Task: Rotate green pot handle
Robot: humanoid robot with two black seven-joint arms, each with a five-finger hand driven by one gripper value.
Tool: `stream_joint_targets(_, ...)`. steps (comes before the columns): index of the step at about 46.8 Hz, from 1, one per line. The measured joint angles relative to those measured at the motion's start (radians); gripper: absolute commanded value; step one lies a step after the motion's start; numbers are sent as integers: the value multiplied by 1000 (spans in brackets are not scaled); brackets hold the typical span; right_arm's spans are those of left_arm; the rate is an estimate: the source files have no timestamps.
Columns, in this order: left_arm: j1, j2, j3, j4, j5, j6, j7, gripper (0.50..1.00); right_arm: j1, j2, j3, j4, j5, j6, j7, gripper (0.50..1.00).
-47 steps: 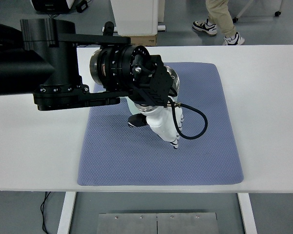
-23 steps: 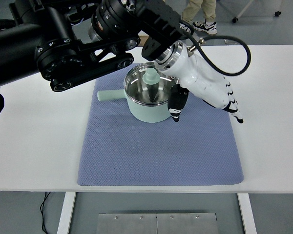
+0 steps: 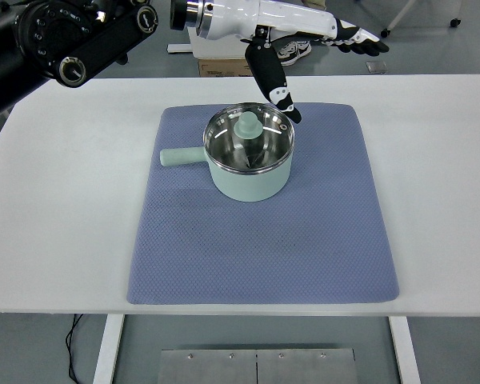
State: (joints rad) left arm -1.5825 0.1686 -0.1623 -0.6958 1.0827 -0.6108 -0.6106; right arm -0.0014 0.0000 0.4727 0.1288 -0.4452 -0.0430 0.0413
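The pale green pot (image 3: 249, 164) with its shiny steel inside and knobbed lid is sitting on the blue-grey woven mat (image 3: 264, 240), just below the left hand's (image 3: 304, 32) hanging thumb, its stubby handle (image 3: 182, 157) pointing left. The white-and-black hand is hovering with fingers outstretched, gripping nothing.

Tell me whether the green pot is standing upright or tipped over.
Upright. The pale green metal pot sits flat on the blue-grey mat, its shiny rim level and opening facing up, with its handle pointing left.
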Motion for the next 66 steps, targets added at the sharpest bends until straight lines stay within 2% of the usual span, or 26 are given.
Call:
stream_joint_targets(9, 45, -1, 125, 105, -290, 7, 0, 1000, 0, 0, 1, 0, 0, 0, 0, 1000)
stream_joint_targets(16, 80, -1, 186, 150, -517, 98, 0, 1000, 0, 0, 1, 0, 0, 0, 0, 1000)
stream_joint_targets(26, 135, 1, 214, 182, -817, 241, 50, 1000, 0, 0, 1, 0, -1, 0, 0, 1000)
stream_joint_targets(37, 213, 2, 215, 192, -1074, 410, 177, 1000, 0, 0, 0, 0, 0, 0, 0, 1000)
stream_joint_targets(45, 266, 3, 215, 198, -1211, 504, 218, 1000, 0, 0, 0, 0, -1, 0, 0, 1000)
stream_joint_targets(51, 297, -1, 213, 212, -1280, 537, 237, 1000, 0, 0, 0, 0, -1, 0, 0, 1000)
stream_joint_targets(66, 397, -25, 208, 302, -1438, 543, 245, 1000, 0, 0, 0, 0, 0, 0, 0, 1000)
